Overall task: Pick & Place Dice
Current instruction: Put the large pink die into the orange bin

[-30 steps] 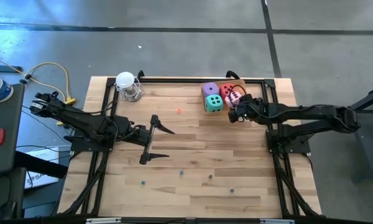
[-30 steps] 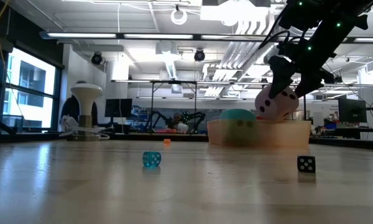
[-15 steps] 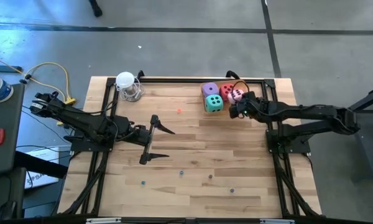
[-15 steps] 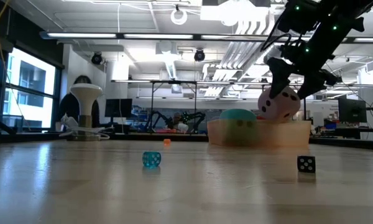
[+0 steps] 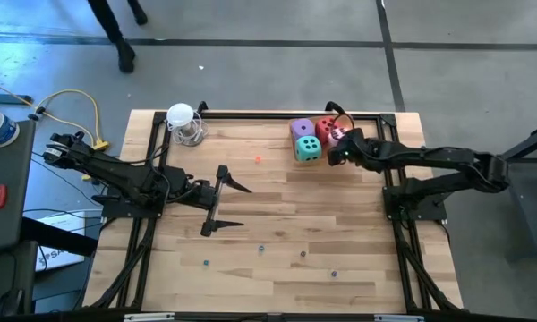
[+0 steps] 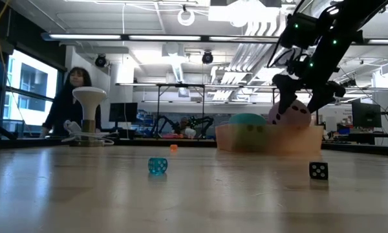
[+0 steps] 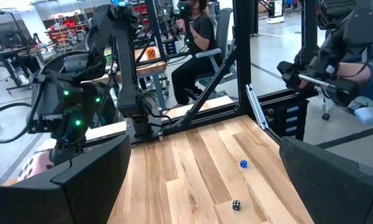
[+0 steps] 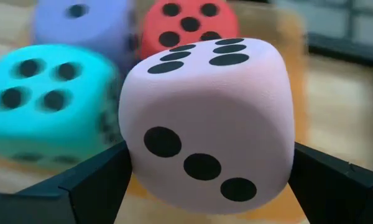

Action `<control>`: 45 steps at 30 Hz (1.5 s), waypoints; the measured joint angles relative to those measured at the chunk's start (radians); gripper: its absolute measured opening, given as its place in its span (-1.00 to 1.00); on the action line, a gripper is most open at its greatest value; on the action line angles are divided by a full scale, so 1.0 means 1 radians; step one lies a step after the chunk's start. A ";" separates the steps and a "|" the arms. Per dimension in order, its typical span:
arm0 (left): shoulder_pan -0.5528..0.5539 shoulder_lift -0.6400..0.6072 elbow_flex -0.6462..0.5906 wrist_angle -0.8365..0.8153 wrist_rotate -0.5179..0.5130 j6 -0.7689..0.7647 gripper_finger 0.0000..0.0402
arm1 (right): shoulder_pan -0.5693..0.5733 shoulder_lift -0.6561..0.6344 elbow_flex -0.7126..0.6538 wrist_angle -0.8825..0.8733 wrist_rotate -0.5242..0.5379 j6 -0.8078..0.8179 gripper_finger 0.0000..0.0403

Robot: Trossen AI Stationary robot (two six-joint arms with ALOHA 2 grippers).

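The pink die (image 8: 208, 121), six pips up and three pips toward the camera, sits between the fingers of my right gripper (image 8: 208, 171) at the table's far right. In the high view this gripper (image 5: 338, 148) reaches in from the right, just over a shallow tan tray (image 6: 271, 139). The teal die (image 5: 307, 148), purple die (image 5: 302, 130) and red die (image 5: 327, 127) lie close together in the tray, right beside the pink one (image 5: 338, 135). My left gripper (image 5: 224, 204) rests open near the table's middle left. My right gripper pinches the pink die between its two fingers (image 8: 93, 180), one on each opposite side face (image 8: 133, 155). The fingers come from the table's right, slanting down. The die (image 6: 290, 114) sits upright above the tray wall, which hides its underside; whether it touches the tray floor cannot be told.
Tiny coloured dice lie scattered on the near half of the table, among them a blue one (image 6: 157, 166) and a black one (image 6: 318, 170). A white lamp-like object (image 5: 182, 120) stands at the far left edge. A person (image 6: 74, 97) stands beyond the table.
My right gripper has carried the pink die a little toward the far edge and lowered it toward the tray, next to the other dice. It has stayed shut on the die. A person has walked into the room behind the table.
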 joint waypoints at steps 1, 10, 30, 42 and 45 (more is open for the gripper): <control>0.000 0.000 0.000 0.000 0.000 0.000 0.99 | 0.000 0.000 -0.001 0.007 0.024 -0.003 0.90; 0.000 0.000 0.000 0.000 0.000 0.000 0.99 | 0.023 -0.001 0.000 0.049 0.094 -0.026 0.90; 0.000 0.000 0.000 -0.033 0.000 0.000 0.99 | 0.174 0.129 -0.191 0.410 0.332 -0.008 0.90; 0.000 0.000 0.000 -0.041 0.000 0.000 0.99 | 0.313 0.138 -0.193 0.406 0.355 0.079 0.90; 0.000 0.000 0.000 -0.042 0.000 0.000 0.99 | 0.343 0.138 -0.193 0.404 0.358 0.089 0.90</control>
